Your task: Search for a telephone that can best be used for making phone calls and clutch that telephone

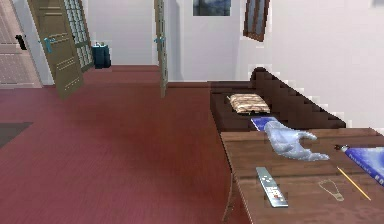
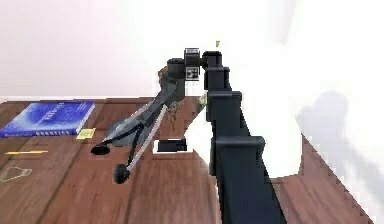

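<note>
A long wooden table (image 1: 300,205) stands at the forward view's lower right. On it lies a grey oblong device with whitish buttons (image 1: 269,187), shaped like a handset or a remote. In the arm side view the dark arm (image 2: 236,150) rises over the same tabletop (image 2: 170,195), and the gripper (image 2: 111,163) slants down to the left from the white marker squares (image 2: 190,62). Bare wood lies behind the fingertips (image 2: 100,151), so the gripper holds nothing. A small flat dark thing (image 2: 170,147) lies on the table just right of the gripper's body.
A blue book (image 2: 50,118), a pencil (image 2: 25,153), a yellow note (image 2: 87,132) and a wire shape (image 2: 14,176) lie on the table. A pale blue crumpled cloth (image 1: 290,142) sits there too. A brown sofa (image 1: 270,105) stands beyond; red floor (image 1: 110,140) leads to doors (image 1: 60,45).
</note>
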